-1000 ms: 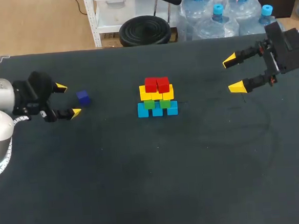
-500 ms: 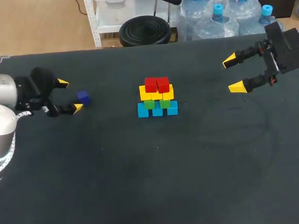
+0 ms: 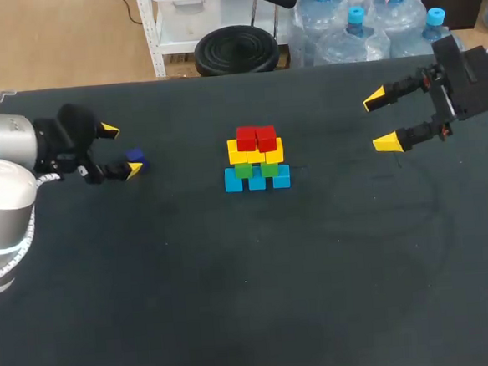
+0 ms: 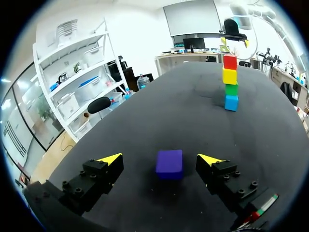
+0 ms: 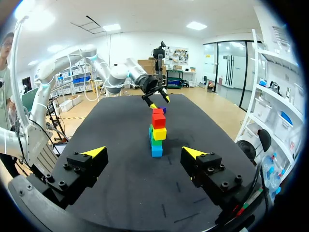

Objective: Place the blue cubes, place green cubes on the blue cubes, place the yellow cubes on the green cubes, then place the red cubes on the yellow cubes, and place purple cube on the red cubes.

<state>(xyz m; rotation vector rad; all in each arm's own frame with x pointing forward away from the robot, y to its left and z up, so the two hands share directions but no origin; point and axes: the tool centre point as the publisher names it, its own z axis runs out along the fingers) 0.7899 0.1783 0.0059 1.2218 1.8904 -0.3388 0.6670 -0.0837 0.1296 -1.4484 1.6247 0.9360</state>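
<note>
A stack of cubes [image 3: 256, 159] stands mid-table: blue cubes [image 3: 257, 179] at the bottom, then green [image 3: 256, 170], yellow [image 3: 256, 153] and red [image 3: 256, 138]. The purple cube [image 3: 136, 159] lies on the table at the left. My left gripper [image 3: 122, 150] is open around it, low over the table. In the left wrist view the purple cube [image 4: 169, 163] sits between the yellow tips of the left gripper [image 4: 160, 159], with a gap on each side. The stack [image 4: 230, 82] stands far ahead of it. My right gripper [image 3: 380, 121] hangs open and empty at the right, facing the stack [image 5: 157, 133].
The black table [image 3: 260, 299] is bare in front of the stack and between the stack and each arm. The far edge of the table [image 3: 220, 76] runs behind the stack.
My left gripper has moved right and a little farther back, so the purple cube now lies between its fingers. The right arm and the stack have not moved.
</note>
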